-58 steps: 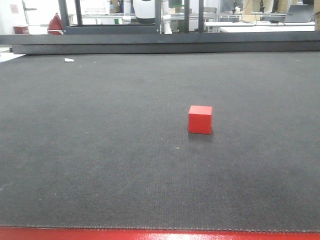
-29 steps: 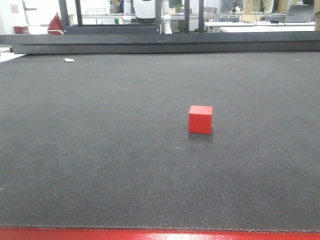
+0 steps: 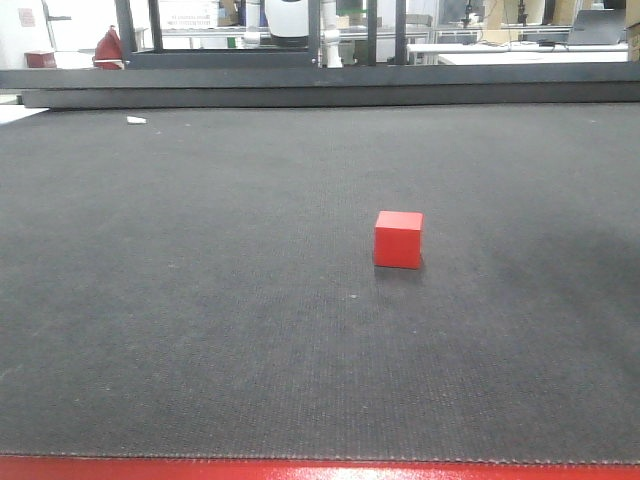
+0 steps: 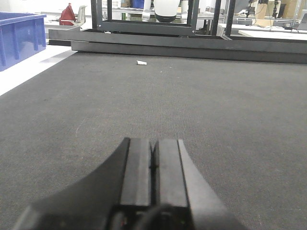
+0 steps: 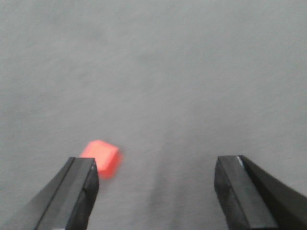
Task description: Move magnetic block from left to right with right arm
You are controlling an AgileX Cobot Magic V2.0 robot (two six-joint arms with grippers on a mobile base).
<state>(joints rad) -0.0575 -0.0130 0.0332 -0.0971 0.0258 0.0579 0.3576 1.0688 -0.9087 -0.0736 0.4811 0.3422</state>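
Right claw (image 5: 156, 184) gapes above magnetic block (image 5: 100, 158).

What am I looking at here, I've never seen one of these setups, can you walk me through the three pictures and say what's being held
This is a two-armed robot at a wide table covered in a dark mat. One picture looks straight across the table from the front. The other two come from cameras on the robot's wrists, so each shows its own gripper at the bottom.

In the left wrist view, the left gripper has its two black fingers pressed together with nothing between them. In the right wrist view, which is blurred, the right gripper is spread wide open above the mat.

A small red cube, the magnetic block, sits on the mat, beside the right gripper's left finger in that view. A tiny white scrap lies far back. Nothing is held.
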